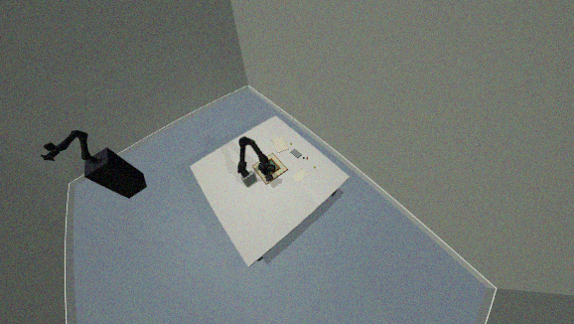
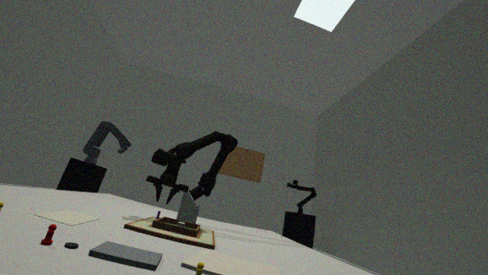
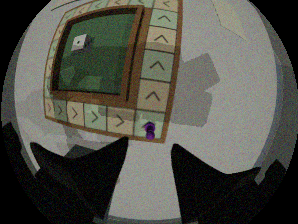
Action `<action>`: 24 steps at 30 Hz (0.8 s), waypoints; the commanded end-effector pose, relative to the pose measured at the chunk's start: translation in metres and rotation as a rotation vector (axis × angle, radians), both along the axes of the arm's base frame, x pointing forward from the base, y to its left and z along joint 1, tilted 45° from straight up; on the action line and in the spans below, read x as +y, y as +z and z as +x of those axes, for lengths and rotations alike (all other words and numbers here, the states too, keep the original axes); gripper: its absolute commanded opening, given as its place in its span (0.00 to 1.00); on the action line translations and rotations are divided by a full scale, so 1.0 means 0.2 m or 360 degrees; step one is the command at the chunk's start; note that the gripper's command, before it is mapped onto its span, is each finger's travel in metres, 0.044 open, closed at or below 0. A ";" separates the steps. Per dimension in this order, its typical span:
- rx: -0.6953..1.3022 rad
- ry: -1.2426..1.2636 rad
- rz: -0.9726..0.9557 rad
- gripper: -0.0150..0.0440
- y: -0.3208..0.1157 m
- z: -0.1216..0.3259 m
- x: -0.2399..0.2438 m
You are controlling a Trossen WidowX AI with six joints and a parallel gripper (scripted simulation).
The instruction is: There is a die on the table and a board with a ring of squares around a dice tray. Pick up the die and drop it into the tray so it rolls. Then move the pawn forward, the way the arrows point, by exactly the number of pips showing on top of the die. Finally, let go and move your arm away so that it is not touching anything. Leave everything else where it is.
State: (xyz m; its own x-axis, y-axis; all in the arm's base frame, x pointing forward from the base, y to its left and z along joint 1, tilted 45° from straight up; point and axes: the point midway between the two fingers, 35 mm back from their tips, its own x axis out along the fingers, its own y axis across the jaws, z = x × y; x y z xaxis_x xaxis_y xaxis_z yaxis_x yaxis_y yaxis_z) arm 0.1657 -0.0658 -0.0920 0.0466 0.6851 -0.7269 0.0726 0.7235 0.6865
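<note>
The purple pawn (image 3: 150, 130) (image 2: 158, 214) stands upright on the corner square of the board (image 3: 154, 95) (image 2: 139, 228). Arrows on the bottom row point right toward that corner, and those on the right column point up, away from it. The white die (image 3: 79, 43) lies in the green-floored dice tray (image 3: 105, 65) (image 2: 169, 229), near its upper left in the wrist view, with what looks like a single pip on top. My gripper (image 3: 150, 144) (image 2: 163, 202) is partly open and empty, above the board's edge by the pawn. The pawn shows between and beyond the fingertips in the wrist view.
In the exterior view, a red pawn (image 2: 50, 234), a black disc (image 2: 71, 245), a grey slab (image 2: 125, 255), a yellow pawn (image 2: 200, 268) and a cream sheet (image 2: 67, 218) lie around the board. A grey upright block (image 2: 187, 208) stands behind the tray, by my arm's base.
</note>
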 end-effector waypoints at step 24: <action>-0.0109 0.0130 0.0017 0.59 -0.13 -0.06 0.11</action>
